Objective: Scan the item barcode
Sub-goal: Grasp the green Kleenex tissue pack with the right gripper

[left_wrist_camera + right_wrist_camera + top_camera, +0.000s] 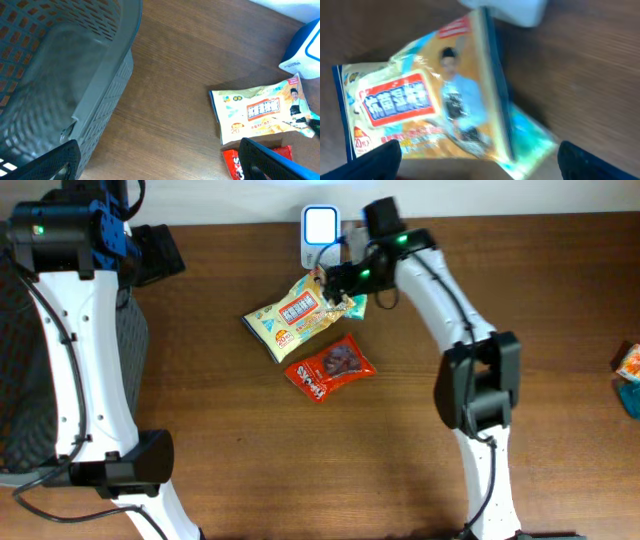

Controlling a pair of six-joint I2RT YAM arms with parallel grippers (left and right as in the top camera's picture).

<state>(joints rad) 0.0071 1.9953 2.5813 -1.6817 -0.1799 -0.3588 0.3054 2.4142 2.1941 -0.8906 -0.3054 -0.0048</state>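
Your right end effector [480,157] hovers over the yellow wet-wipes packet [300,320], jaws spread wide, gripping nothing. The packet lies on the surface [300,470] just near the white scanner [320,228]. Your left end effector [157,152] is also spread wide and empty.

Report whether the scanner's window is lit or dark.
Lit: the scanner window glows bright white in the overhead view.

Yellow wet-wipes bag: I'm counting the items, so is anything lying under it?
A teal-green edge pokes out beneath one end of the yellow wet-wipes bag; whether it is a separate packet or the bag's own fold is covered. The red packet lies beside it, not under.
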